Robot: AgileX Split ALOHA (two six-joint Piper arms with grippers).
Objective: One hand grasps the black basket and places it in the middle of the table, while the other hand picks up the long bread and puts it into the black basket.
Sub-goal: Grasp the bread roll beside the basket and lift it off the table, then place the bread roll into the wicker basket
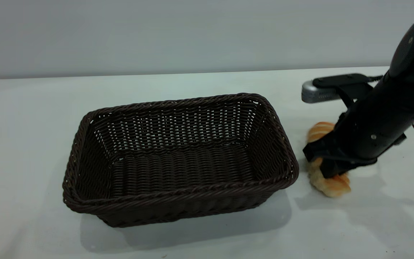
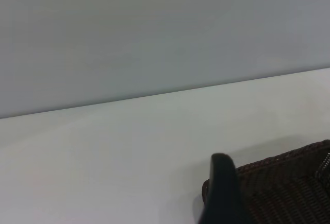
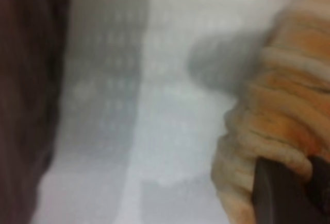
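Observation:
The black basket (image 1: 180, 158) stands empty in the middle of the table (image 1: 31, 118). The long bread (image 1: 331, 185) lies on the table just right of the basket. My right gripper (image 1: 323, 162) reaches down over its middle and is shut on it, with the bread's ends showing on both sides. The right wrist view shows the bread (image 3: 278, 110) against a dark finger (image 3: 276, 195). My left gripper is outside the exterior view. A black part of it (image 2: 223, 190) shows in the left wrist view beside a corner of the basket (image 2: 289, 183).
The table's far edge meets a plain grey wall (image 1: 192, 32). Bare white tabletop lies left of and in front of the basket. The right arm's silver-grey camera module (image 1: 316, 91) juts out above the bread.

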